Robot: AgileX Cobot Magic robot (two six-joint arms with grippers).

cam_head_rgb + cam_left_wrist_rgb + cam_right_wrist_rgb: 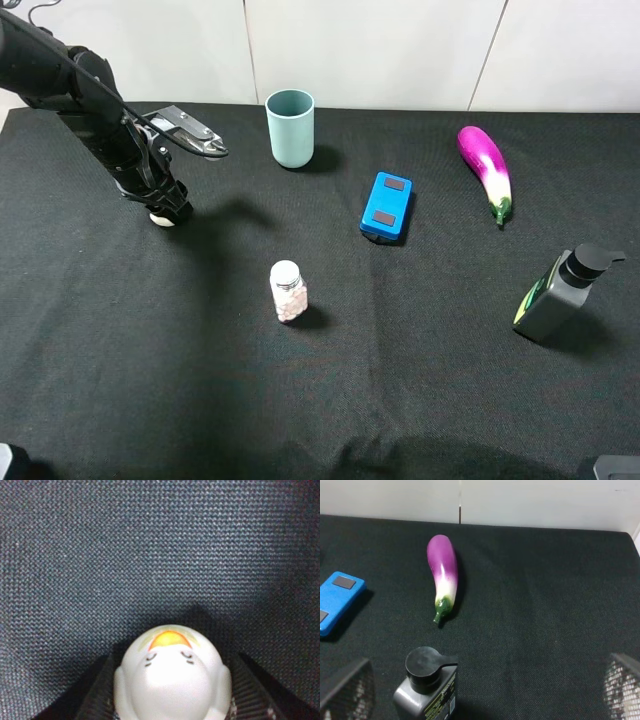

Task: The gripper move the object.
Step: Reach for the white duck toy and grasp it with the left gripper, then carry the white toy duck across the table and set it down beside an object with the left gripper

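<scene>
The cream-white rubber duck with its orange beak sits between the two black fingers of my left gripper. Both fingers press against its sides. In the exterior high view the left gripper is low at the far left of the black cloth, and only a sliver of the duck shows under it, at cloth level. My right gripper is open and empty, with its mesh-faced fingers spread wide to either side of the grey pump bottle.
A teal cup stands at the back. A clear pill bottle with a white cap is at mid-table. A blue box, a purple eggplant and a grey pump bottle lie to the right.
</scene>
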